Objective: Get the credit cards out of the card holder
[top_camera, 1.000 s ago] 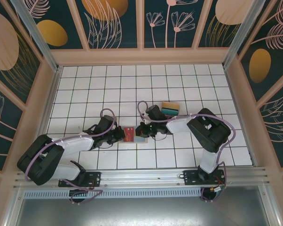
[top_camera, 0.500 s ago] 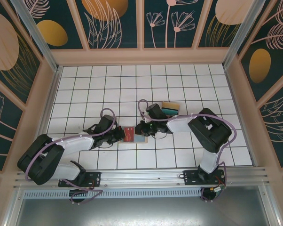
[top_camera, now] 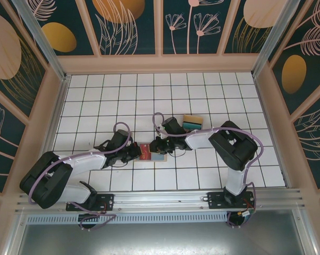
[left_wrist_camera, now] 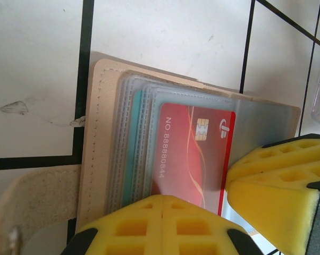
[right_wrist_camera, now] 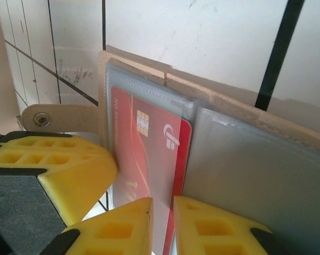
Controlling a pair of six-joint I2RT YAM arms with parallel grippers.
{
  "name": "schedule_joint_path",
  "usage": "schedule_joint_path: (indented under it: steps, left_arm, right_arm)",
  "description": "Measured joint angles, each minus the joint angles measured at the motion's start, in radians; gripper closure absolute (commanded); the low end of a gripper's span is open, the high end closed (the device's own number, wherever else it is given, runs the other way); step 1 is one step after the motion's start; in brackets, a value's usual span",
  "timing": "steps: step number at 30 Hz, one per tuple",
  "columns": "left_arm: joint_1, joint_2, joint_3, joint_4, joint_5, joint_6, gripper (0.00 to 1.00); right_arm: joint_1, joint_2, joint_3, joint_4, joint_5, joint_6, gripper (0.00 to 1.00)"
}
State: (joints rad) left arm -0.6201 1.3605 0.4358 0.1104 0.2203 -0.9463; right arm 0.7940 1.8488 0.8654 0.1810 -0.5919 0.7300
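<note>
Plastic sleeves (left_wrist_camera: 133,138) hold the red card (left_wrist_camera: 194,154) inside the open card holder (left_wrist_camera: 99,133), which lies flat on the tiles between the two arms. Light, stiff and slick, the card should slide free if pinched along its protruding long edge. The left gripper (left_wrist_camera: 162,226) is pressed together at the holder's edge. The right gripper (right_wrist_camera: 162,226) stands slightly parted astride that card edge.

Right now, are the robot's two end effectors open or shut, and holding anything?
Left end effector: shut, at the edge of the card holder; grip cannot be told.
Right end effector: slightly open, its gap over the red card.
</note>
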Motion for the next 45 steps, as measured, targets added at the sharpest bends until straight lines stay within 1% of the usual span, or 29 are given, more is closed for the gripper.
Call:
schedule_joint_path:
  steps: [21, 25, 30, 34, 37, 40, 45]
  left_arm:
    - [-0.001, -0.006, 0.000, -0.008, -0.013, 0.003, 0.97]
    - [-0.001, -0.006, 0.000, -0.007, -0.012, 0.003, 0.97]
    - [0.000, -0.006, -0.002, -0.006, -0.011, 0.003, 0.97]
    - [-0.001, -0.008, -0.002, -0.007, -0.011, 0.003, 0.97]
    - [-0.001, -0.014, -0.003, -0.010, -0.018, 0.003, 0.92]
    - [-0.001, -0.021, -0.007, -0.015, -0.023, 0.003, 0.90]
    - [-0.001, -0.029, -0.008, -0.025, -0.035, 0.003, 0.90]
  right_arm:
    - [0.000, 0.003, 0.010, -0.016, -0.010, -0.017, 0.81]
    - [0.001, 0.008, 0.013, -0.018, -0.012, -0.017, 0.84]
    - [0.000, 0.012, 0.013, -0.020, -0.010, -0.018, 1.00]
    - [0.000, 0.013, 0.013, -0.021, -0.008, -0.014, 1.00]
    - [0.000, 0.009, 0.008, -0.016, -0.005, -0.014, 1.00]
    - [-0.002, -0.006, -0.010, -0.006, -0.002, -0.014, 1.00]
    - [-0.022, -0.043, -0.047, -0.005, 0.000, -0.014, 1.00]
